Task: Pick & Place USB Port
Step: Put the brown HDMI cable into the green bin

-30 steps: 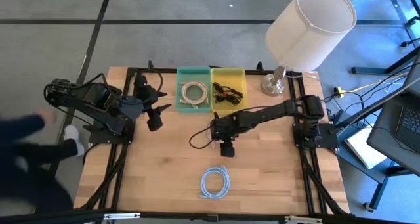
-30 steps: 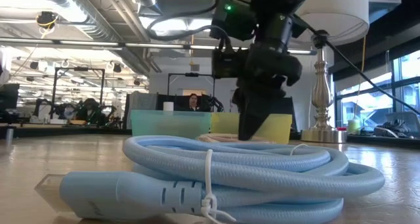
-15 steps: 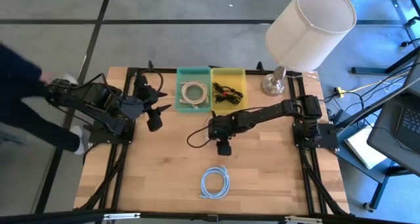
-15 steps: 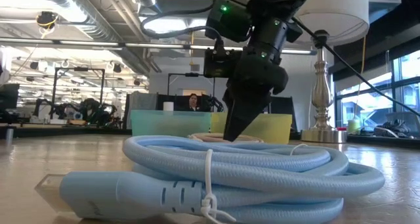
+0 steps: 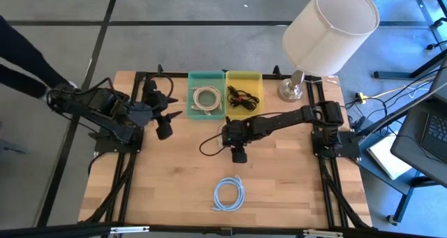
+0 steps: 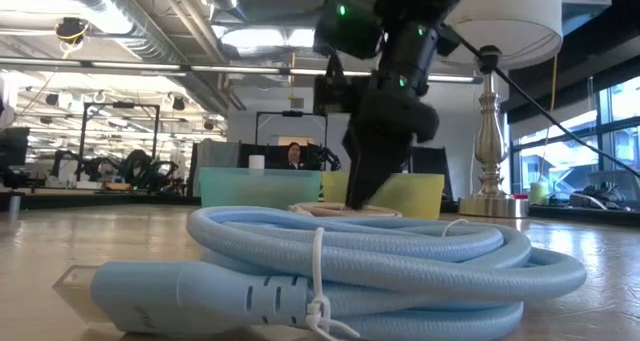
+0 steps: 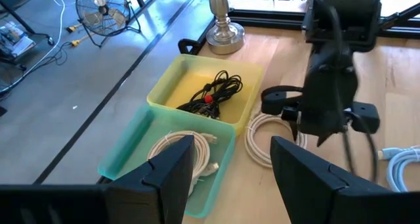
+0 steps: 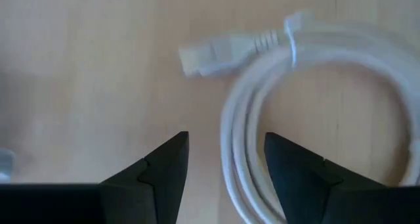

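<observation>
A white coiled cable [image 8: 308,112] lies flat on the wooden table, its plug [image 8: 207,55] pointing away from the coil. It also shows in the left wrist view as the white coil [image 7: 257,140] beside the yellow bin. My right gripper [image 8: 226,178] hangs over it, open and pointing down, its fingers on either side of the coil's edge; I see no touch. In the high view the right gripper [image 5: 237,153] is at mid-table and covers the coil. My left gripper [image 5: 165,130] waits open near the table's left side. A light blue coiled cable [image 5: 229,194] lies near the near edge.
A green bin [image 5: 193,84] holds another white cable, and a yellow bin [image 5: 255,82] holds a black cable; both stand at the far edge. A lamp [image 5: 293,90] stands at the far right. A loose dark cable [image 5: 207,146] loops beside the right gripper. Bare wood lies left and right of the blue coil.
My right gripper has shifted a little toward the table's left and far edge and tipped slightly, staying open over the white coil. A person beyond the table's left edge has walked away toward the far side.
</observation>
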You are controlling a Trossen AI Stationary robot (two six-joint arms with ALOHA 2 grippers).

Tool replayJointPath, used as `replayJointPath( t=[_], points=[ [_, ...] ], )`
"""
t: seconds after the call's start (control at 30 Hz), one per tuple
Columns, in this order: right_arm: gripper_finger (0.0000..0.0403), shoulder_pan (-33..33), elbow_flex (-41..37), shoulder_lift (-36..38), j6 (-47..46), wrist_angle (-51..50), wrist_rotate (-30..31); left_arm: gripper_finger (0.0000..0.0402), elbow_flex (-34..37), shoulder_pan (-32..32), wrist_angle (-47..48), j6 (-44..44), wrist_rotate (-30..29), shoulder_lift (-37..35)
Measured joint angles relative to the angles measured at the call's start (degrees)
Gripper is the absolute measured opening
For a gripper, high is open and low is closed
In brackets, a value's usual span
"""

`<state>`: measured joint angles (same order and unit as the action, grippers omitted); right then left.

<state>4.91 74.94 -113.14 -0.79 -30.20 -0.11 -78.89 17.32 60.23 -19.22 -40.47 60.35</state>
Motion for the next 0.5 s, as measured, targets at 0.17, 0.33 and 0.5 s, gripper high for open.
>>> replayJointPath(
  t=[0.17, 0.33, 0.5],
  points=[
    [0.0203, 1.2, 2.2, 0.1, 3.3, 0.6, 3.5, 0.0196, 0.0, 0.0, 0.0, 0.0, -0.3, -0.2],
    [0.0203, 1.2, 2.2, 0.1, 7.2, -0.4, 7.6, 0.0196, 0.0, 0.0, 0.0, 0.1, -0.4, -0.5],
    [0.0203, 0.2, 2.2, 0.1, 8.8, -1.0, 7.7, 0.0196, 0.0, 0.0, 0.0, 0.1, -0.4, -0.6]
  ],
)
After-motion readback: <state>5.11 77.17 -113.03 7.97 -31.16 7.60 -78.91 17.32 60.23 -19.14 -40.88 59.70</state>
